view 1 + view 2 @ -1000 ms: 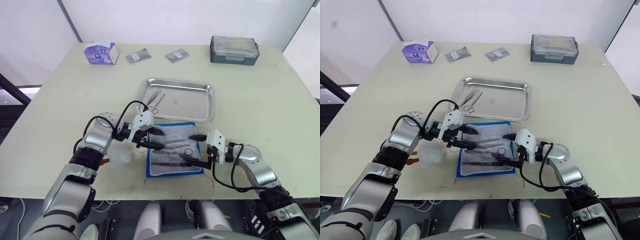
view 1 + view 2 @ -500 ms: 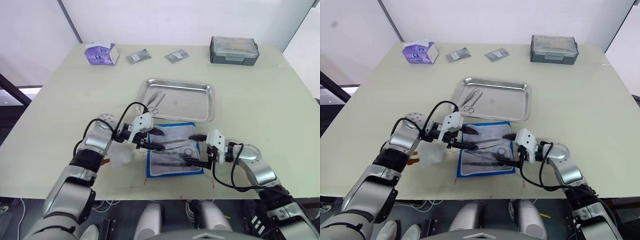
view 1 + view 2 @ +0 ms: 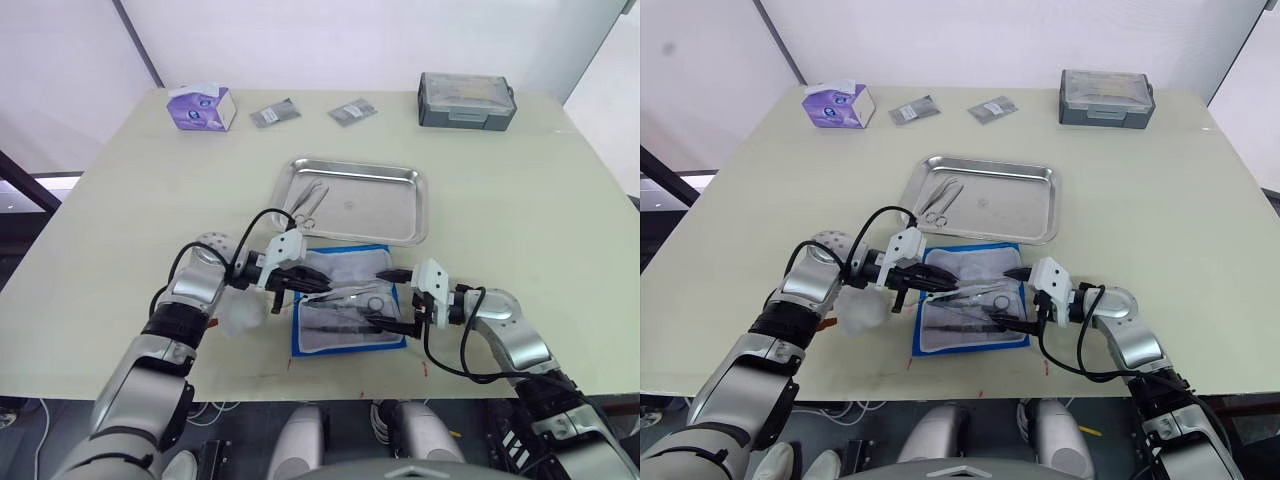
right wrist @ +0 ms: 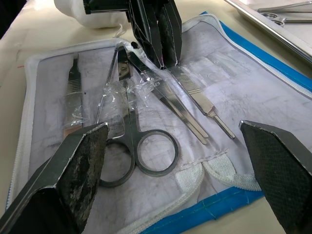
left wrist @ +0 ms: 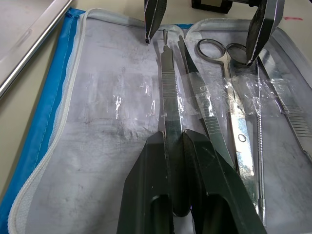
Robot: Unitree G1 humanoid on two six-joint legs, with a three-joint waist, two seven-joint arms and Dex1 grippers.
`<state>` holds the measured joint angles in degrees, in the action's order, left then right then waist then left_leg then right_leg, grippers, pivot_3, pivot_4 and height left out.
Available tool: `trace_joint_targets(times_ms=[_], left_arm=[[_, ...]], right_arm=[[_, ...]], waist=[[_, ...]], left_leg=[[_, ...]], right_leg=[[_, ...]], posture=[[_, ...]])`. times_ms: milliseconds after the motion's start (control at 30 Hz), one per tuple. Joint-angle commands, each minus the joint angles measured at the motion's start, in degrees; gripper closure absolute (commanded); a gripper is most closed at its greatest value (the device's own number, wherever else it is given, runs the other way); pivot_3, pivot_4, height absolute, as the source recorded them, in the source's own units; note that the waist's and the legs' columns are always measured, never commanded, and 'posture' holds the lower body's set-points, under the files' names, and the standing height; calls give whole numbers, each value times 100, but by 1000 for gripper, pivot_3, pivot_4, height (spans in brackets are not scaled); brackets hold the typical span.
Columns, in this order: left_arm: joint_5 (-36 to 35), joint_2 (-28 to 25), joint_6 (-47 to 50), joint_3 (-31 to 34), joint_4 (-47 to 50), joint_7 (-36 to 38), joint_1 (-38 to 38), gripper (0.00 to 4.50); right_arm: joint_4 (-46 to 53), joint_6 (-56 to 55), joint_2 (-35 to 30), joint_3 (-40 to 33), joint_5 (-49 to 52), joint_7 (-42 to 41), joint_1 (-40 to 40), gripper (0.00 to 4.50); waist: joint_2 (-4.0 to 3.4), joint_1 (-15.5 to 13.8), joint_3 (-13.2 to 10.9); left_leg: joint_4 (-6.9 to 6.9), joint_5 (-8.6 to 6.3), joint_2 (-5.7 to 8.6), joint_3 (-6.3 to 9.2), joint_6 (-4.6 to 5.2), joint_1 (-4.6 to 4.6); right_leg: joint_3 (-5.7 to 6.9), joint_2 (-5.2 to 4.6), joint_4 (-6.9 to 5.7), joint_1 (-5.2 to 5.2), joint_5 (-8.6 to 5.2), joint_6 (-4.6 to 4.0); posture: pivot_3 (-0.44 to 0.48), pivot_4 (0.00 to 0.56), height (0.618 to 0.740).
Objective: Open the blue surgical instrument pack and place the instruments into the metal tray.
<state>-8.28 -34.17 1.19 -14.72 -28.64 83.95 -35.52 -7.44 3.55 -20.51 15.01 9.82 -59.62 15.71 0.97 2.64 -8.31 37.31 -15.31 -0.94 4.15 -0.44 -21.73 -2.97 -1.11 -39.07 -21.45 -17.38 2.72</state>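
The blue surgical instrument pack (image 3: 348, 310) lies open on the table, just in front of the metal tray (image 3: 375, 208). Several instruments sit under its clear pockets: scissors (image 4: 141, 156), tweezers (image 5: 204, 114) and a flat-handled tool (image 5: 168, 97). My left gripper (image 5: 174, 139) reaches in from the pack's left side and is shut on that flat-handled tool. At the pack's right edge my right gripper (image 4: 171, 127) is open, its fingers spread wide either side of the scissors' ring handles. A ring-handled instrument (image 3: 308, 203) lies in the tray's left end.
A white soft toy (image 3: 240, 315) lies by my left forearm. Along the far edge stand a purple tissue box (image 3: 201, 106), two grey foil packets (image 3: 275, 113) (image 3: 352, 110) and a grey lidded box (image 3: 467, 99). The table's front edge is close in front of the pack.
My left gripper's fingers, spread apart earlier, have come down and shut on the flat-handled tool. The right gripper has stayed in place, open.
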Motion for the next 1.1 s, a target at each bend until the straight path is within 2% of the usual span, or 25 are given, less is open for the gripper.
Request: trace_joint_targets(times_ms=[33,467,1100], left_arm=[[58,-36,76,-97,-65,255,-30,4466],[82,-689,580,-88,523,618,-243,4466],[-311,-1330,1327,-10,1007,855,-360,4466]], right_arm=[[-352,256,-24,259,-162,-27,-160,0],[-438,600,-26,370,-209,11,-38,0],[-384,909,-57,428,-240,117,-1,0]], waist=[[0,1,0],[-3,83,-4],[-3,118,-5]], left_leg=[[0,0,0,0,0,0],[0,0,-6,4,0,-1],[0,0,-7,6,0,0]], right_leg=[[0,0,0,0,0,0],[2,7,-3,-3,0,0],[4,8,-9,-4,0,0]], posture=[[0,150,738],[0,150,738],[0,150,738]])
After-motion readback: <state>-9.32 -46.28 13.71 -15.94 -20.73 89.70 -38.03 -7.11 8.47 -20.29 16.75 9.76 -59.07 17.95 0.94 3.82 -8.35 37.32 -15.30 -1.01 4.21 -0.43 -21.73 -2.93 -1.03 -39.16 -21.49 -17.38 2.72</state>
